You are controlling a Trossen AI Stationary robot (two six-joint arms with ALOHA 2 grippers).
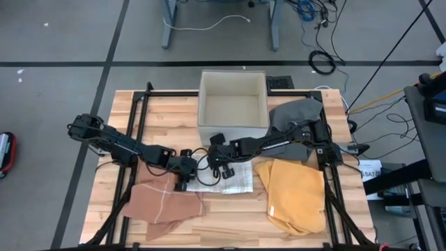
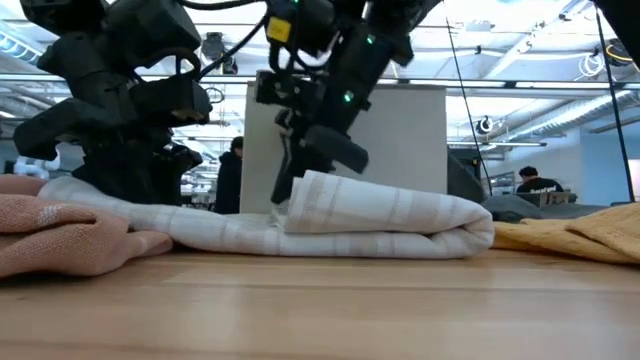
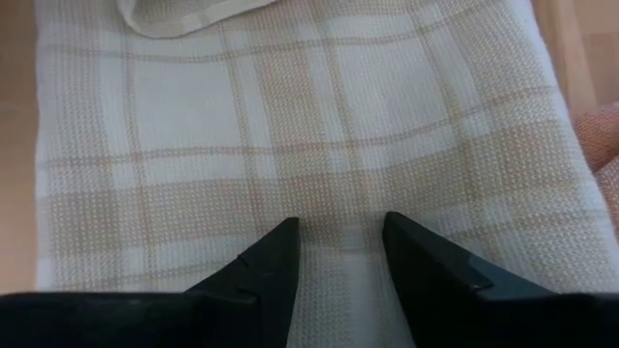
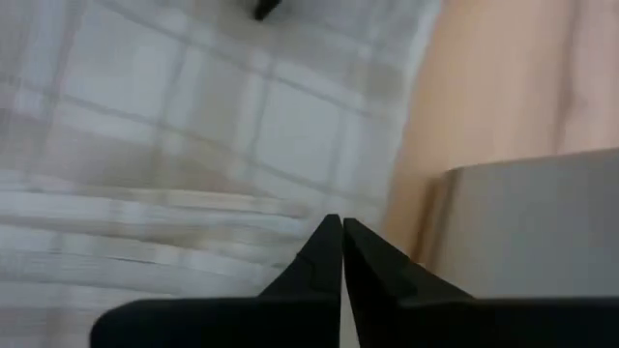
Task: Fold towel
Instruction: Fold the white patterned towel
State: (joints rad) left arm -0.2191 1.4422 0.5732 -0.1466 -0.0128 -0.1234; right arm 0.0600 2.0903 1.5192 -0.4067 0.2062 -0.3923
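Now my left hand is down on, and my right hand is held above, the white plaid towel (image 1: pixel 221 180), which lies partly folded near the middle of the wooden surface (image 1: pixel 230 233), just on the near side of the open white box (image 1: pixel 233 104). My right hand (image 1: pixel 224 167) is above the towel's far edge with its fingertips clenched tight together; from the wrist they meet above the plaid cloth, and I cannot tell whether any fabric is pinched between them. From table height a folded flap of the towel rises just below that hand. My left hand (image 1: pixel 184 183) rests at the towel's left edge, its two fingers (image 3: pixel 276 266) parted with the cloth lying flat beneath them, gripping nothing that I can see. Left of the towel, touching it, lies a pinkish-brown cloth (image 1: pixel 166 203). On the right lies a mustard-yellow cloth (image 1: pixel 294 195), and beyond that, beside the box, a grey cloth (image 1: pixel 298 111).
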